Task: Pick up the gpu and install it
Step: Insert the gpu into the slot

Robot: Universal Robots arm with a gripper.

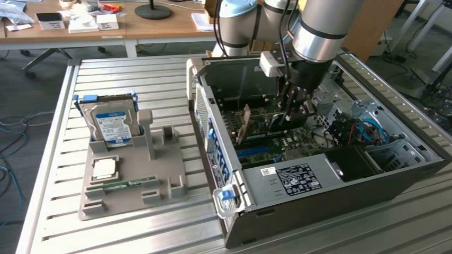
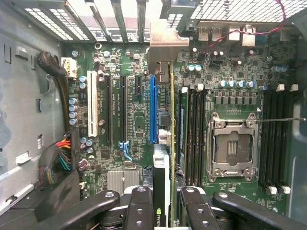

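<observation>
Now the fingers (image 2: 140, 207) clamp the gpu (image 2: 162, 165) edge-on, its long axis parallel to the blue slot (image 2: 152, 110) just beside it, mid-frame.

A slatted metal table (image 1: 127, 74) is spread across the frame, with wooden desks (image 1: 141, 26) set along the upper left and cables (image 1: 10, 137) strewn on grey floor (image 1: 28, 100) at left.

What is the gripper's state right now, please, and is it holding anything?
Gripper: closed on the gpu, holding it edge-on over the motherboard.
</observation>
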